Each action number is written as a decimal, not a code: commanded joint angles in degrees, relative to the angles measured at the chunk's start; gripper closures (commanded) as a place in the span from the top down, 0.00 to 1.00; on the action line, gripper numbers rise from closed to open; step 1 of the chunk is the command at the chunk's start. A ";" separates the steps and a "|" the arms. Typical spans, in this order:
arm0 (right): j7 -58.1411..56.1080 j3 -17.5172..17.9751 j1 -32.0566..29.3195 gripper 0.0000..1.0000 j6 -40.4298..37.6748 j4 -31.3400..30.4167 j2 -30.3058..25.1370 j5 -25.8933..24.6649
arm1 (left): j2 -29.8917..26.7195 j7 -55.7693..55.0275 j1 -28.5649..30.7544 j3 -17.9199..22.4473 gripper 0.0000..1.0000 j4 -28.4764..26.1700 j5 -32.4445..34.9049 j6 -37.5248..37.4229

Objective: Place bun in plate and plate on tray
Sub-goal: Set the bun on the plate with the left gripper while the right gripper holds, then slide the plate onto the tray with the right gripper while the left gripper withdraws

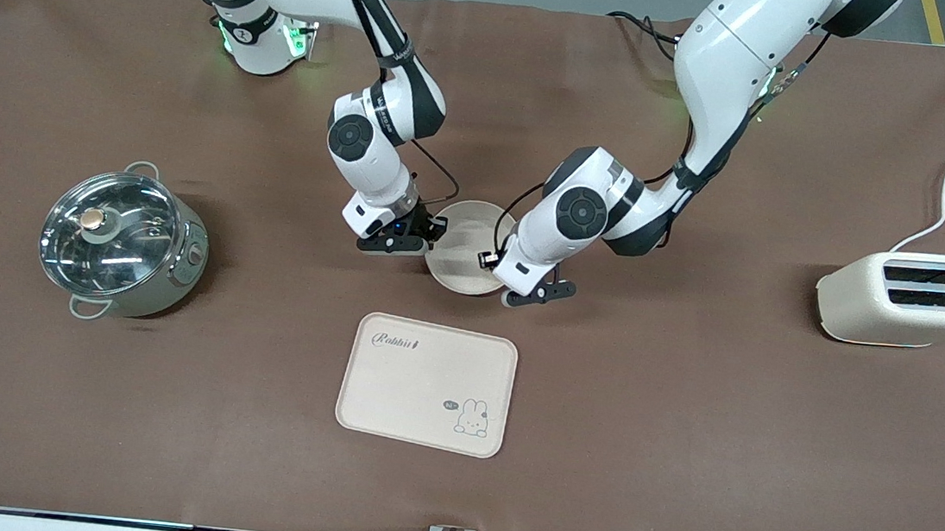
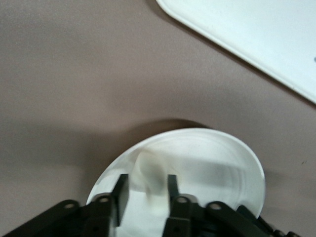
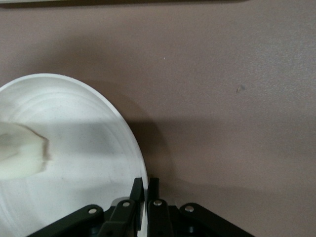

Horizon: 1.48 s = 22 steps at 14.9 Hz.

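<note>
"Rabbit" lettering marks tray [image 1: 425,395]; right hand [image 3: 146,190] clamps plate [image 3: 74,148] rim, left hand [image 2: 147,190] apart around bun [image 2: 150,177]

Two white arms with glossy rounded shells, dark grey circular joint caps and black cables clipped along the links; green lights glow at the bases. Each black pincer (left [image 1: 537,294], right [image 1: 395,244]) shows silver screws.

Bright even overhead light, soft shadows; wrist views blur the bun [image 2: 150,180].
</note>
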 commanded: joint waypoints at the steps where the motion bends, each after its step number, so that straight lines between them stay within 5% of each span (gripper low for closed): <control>1: -0.16 -0.58 0.94 0.00 1.23 -1.14 0.88 1.26 | -0.08 -3.62 -2.09 0.33 1.00 1.12 -0.32 -0.01; 5: -0.24 -0.58 0.25 0.00 0.53 -0.62 0.01 1.35 | -3.48 -1.97 0.62 1.29 1.00 1.47 4.22 -1.93; 7: 2.02 -0.75 -0.11 0.00 0.00 -0.44 -2.71 1.79 | -7.53 3.20 5.53 1.12 1.00 1.91 12.30 -7.71; 12: 3.62 -1.54 -6.07 0.00 -11.77 9.73 -4.75 1.53 | -15.71 28.32 17.05 1.03 1.00 10.59 13.74 -28.27; 17: 2.74 -1.63 -12.23 0.00 -11.95 25.11 7.53 -0.14 | -23.18 38.12 27.52 0.33 1.00 14.13 12.78 -35.94; 22: 2.57 -1.46 -16.01 0.00 -11.34 31.46 15.19 -0.32 | -31.17 45.76 30.78 1.90 1.00 13.78 7.77 -42.26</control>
